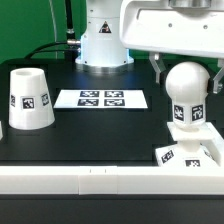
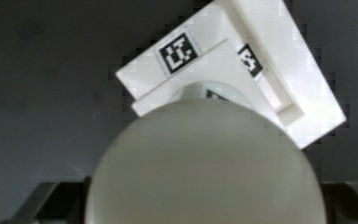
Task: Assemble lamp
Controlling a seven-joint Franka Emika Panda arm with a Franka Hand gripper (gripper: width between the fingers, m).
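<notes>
- While the arm hangs over the exterior view's right, its gripper sits in the upper right of that frame. Its two fingers are set wide, one on each side of the bulb's round head.
- The fingers press on the head and hold it.
- The bulb stands upright at the exterior view's right, round head uppermost, with black-and-white tags on its narrower neck.
- Straight below it, in the lower right of the frame, lies the flat square base, with tags on its upper face. The bulb's foot reaches down to it, but I cannot tell if it is seated.
- In the wrist view the bulb fills much of the picture as a smooth pale dome. The base shows beyond it, skewed to the frame, with two tags on it.
- The shade stands on its wide end at the left edge of the exterior view, well apart from bulb and base, one tag facing the camera.
- Between shade and bulb, near the middle of the frame, the marker board lies flat on the black table.
- A white rail runs across the lower part of the frame, along the table's near edge.
</notes>
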